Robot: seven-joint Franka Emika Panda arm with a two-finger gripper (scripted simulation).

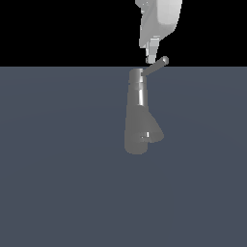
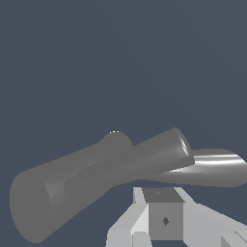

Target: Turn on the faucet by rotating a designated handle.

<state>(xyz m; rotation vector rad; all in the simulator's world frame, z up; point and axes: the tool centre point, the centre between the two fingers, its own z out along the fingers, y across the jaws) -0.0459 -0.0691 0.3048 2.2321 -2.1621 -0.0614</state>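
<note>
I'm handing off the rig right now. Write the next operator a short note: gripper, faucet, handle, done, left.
Gripper: just above the handle, beside the cap; open or shut cannot be told, and it holds nothing visibly.
Faucet: upright on the grey floor, forked base down.
Handle: sticks out from the cap toward the exterior view's right.
Done: arm brought to the handle.
Left: push the handle round; contact unclear.
</note>
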